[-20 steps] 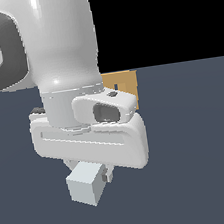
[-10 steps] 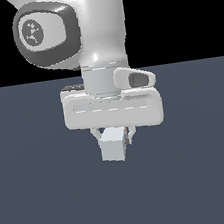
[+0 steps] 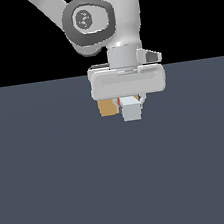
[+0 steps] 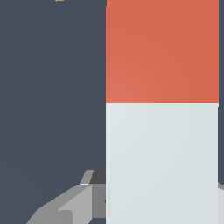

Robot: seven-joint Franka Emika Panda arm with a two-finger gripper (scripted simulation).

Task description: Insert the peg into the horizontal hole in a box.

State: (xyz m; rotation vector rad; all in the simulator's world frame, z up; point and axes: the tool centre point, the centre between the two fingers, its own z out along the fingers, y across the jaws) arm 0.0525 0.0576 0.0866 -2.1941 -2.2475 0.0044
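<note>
My gripper is shut on the peg, whose pale grey-white end faces the exterior camera, with a sliver of its red-orange part beside it. In the wrist view the peg fills much of the frame, red-orange half beyond the white half, and one grey finger shows beside it. The tan box stands behind the gripper, towards the exterior view's left, partly hidden by the hand. The hole is hidden. How far the peg is from the box I cannot tell.
The dark grey-blue tabletop spreads all around. The arm's white wrist and hand hang above the peg and block part of the box. A tiny tan speck shows at the edge of the wrist view.
The arm has moved away from the exterior camera and shrunk in view, carrying the peg. The box, hidden half a second ago, now shows on the gripper's left in the exterior view.
</note>
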